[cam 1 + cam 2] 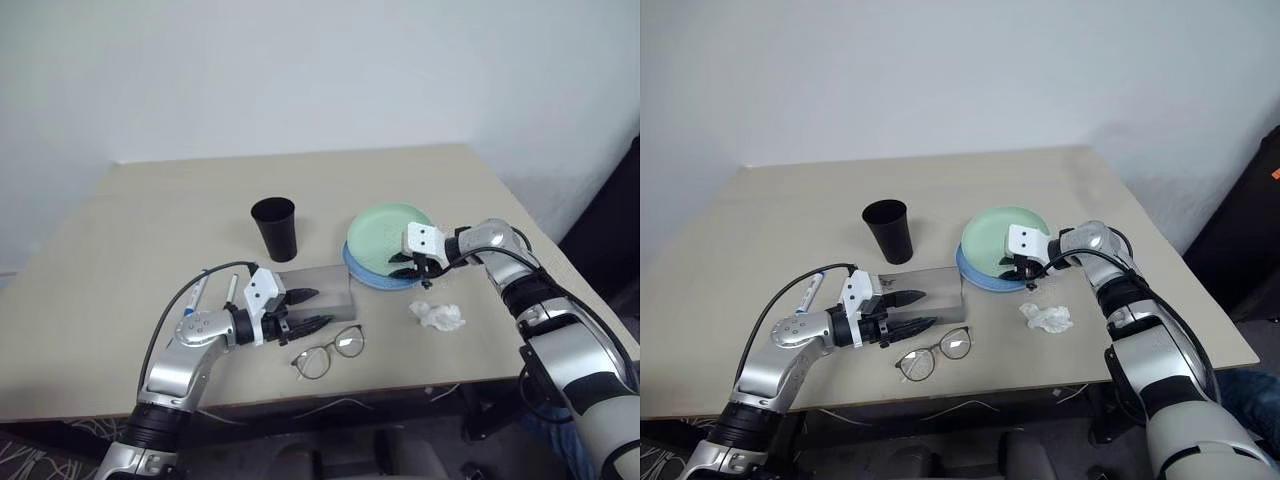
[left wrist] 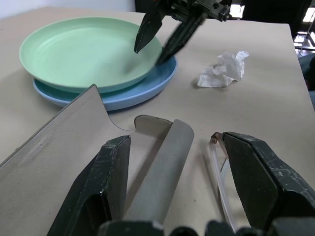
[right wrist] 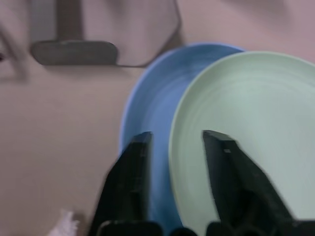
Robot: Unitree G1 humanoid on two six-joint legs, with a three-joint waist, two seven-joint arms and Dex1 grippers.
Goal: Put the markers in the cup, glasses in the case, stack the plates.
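Resting on the light blue plate (image 1: 372,276), the mint green plate (image 1: 385,231) sits a little off-centre, and the right gripper (image 1: 412,268) hangs at its near rim with fingers parted, holding nothing.

Head views: the left gripper (image 1: 908,311) is spread wide over the grey case (image 1: 936,287); the glasses (image 1: 933,356) lie just beside its fingertips, the black cup (image 1: 889,230) stands beyond the case, a marker (image 1: 810,290) lies behind this arm, and a tissue (image 1: 1046,317) lies near the right gripper.
Left wrist view: the case flap (image 2: 162,162) lies between the open fingers (image 2: 101,189).
Right wrist view: the green rim (image 3: 176,147) passes between the two fingers (image 3: 129,179), not pinched.
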